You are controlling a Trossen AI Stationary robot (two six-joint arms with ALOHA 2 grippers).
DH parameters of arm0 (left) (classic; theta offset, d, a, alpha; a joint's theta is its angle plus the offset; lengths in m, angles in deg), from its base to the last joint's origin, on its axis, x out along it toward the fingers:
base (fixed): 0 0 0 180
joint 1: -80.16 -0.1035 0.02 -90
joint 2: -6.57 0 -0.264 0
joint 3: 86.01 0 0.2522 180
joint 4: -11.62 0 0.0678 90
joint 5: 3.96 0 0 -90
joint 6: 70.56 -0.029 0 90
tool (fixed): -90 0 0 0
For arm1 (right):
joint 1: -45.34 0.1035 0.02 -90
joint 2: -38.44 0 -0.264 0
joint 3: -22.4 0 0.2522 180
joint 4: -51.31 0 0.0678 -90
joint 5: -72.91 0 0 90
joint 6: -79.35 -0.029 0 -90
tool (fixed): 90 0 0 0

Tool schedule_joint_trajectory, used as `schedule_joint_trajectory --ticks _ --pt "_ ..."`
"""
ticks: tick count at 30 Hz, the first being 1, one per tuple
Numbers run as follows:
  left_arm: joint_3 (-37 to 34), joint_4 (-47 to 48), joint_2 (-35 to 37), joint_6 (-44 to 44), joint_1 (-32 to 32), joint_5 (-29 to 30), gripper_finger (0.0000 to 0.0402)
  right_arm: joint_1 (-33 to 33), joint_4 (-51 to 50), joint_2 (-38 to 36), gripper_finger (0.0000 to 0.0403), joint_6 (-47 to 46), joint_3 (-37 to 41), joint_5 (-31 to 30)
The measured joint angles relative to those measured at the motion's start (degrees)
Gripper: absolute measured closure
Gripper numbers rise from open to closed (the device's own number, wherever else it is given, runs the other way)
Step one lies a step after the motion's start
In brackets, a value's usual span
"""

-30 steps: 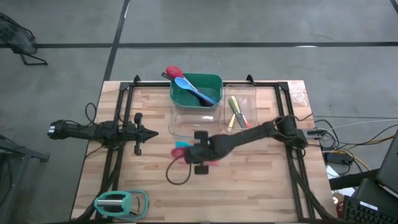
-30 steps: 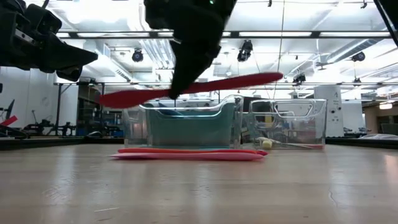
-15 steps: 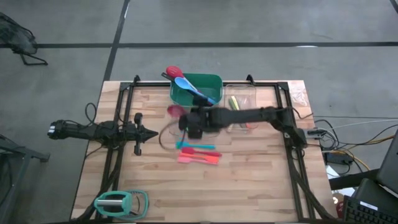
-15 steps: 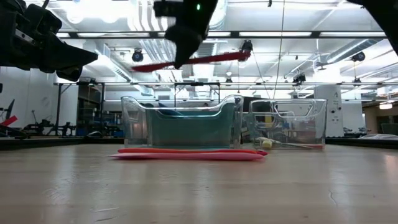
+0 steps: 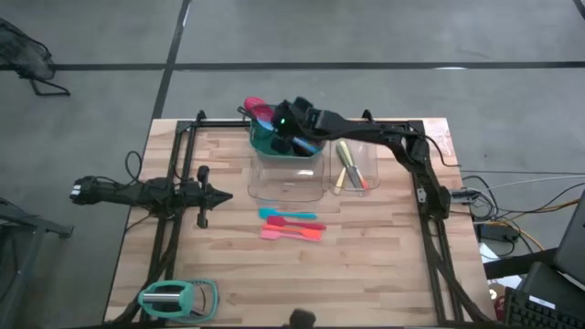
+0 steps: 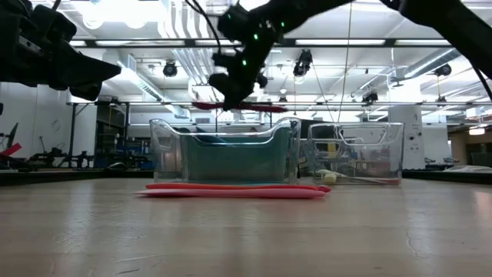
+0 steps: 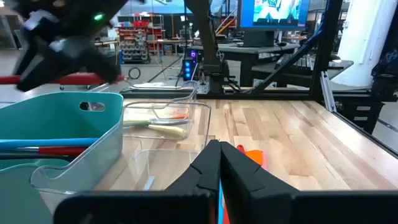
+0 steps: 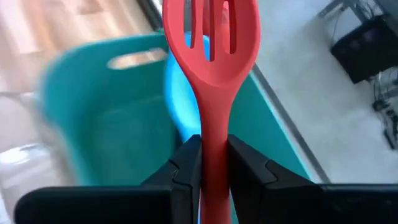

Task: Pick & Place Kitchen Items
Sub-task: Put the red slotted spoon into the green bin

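My right gripper (image 5: 285,128) is over the green bin (image 5: 316,116) at the table's far side, shut on a red slotted spoon (image 6: 231,106), which also shows in the right wrist view (image 8: 211,37). A blue spoon (image 8: 179,109) lies in the bin below it. Blue, pink and orange utensils (image 5: 292,225) lie flat on the table's middle. My left gripper (image 5: 224,195) is shut and empty at the table's left, its fingers (image 7: 219,163) together. My right gripper pinches the red slotted spoon's handle (image 8: 212,134) between its two fingers, below the slotted head. The fingers come from above and lie across the handle. The spoon is about level, lifted clear above the green bin (image 6: 231,158).
A clear bin (image 5: 288,180) stands right before the green bin. A second clear bin (image 5: 355,164) to its right holds yellow and orange utensils. A mint-green and grey gadget (image 5: 178,297) lies at the near left corner. Black frame rails run along both table sides.
My right gripper has risen from just above the utensils on the table's middle and gone toward the far edge, to over the green bin, staying shut on the red slotted spoon. The spoon has been carried up and along, still about level.
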Motion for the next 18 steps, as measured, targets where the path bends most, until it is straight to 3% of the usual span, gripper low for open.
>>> schedule_joint_trajectory --ticks 6,12,18 --pt "0.0 0.0 0.0 0.0 0.0 0.0 0.0392 -4.5 8.9 0.1 0.0344 -0.8 4.8 8.6" --pt "0.0 0.0 0.0 0.0 0.0 0.0 0.0392 -5.3 11.0 0.1 0.0349 -0.4 9.5 9.6" --pt "0.0 0.0 0.0 0.0 0.0 0.0 0.0392 -5.4 11.4 0.1 0.0307 1.4 12.7 9.6"
